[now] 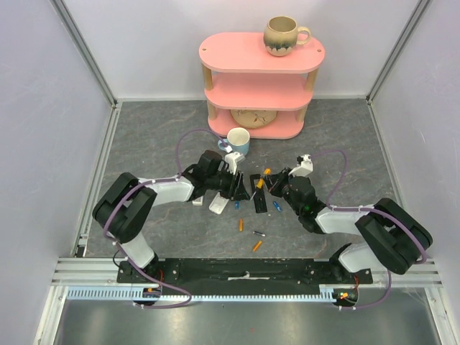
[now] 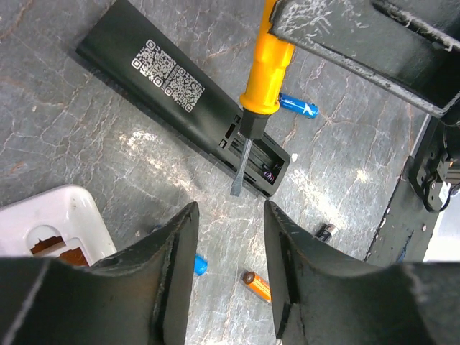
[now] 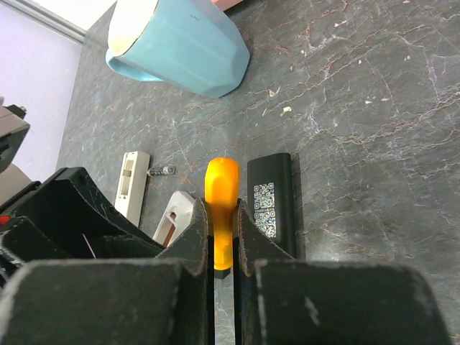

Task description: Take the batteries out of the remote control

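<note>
The black remote control (image 2: 169, 83) lies face down, its battery bay (image 2: 262, 167) uncovered. My right gripper (image 3: 223, 215) is shut on an orange-handled screwdriver (image 2: 266, 72), whose blade tip sits at the bay's edge. Loose batteries lie around it on the table: a blue one (image 2: 298, 106) beyond the remote, a blue one (image 2: 200, 264) and an orange one (image 2: 257, 285) below my left gripper (image 2: 230, 212), and a silvery one (image 2: 325, 231). My left gripper hovers open over the table near the bay, with nothing between its fingers. From above, the remote (image 1: 257, 194) lies between both grippers.
Two white remotes (image 3: 131, 185) (image 3: 172, 215) lie left of the black one, with a grey battery (image 3: 162, 171) beside them. A blue mug (image 1: 238, 141) lies behind the grippers. A pink shelf (image 1: 262, 79) with a beige mug (image 1: 284, 36) on top stands at the back.
</note>
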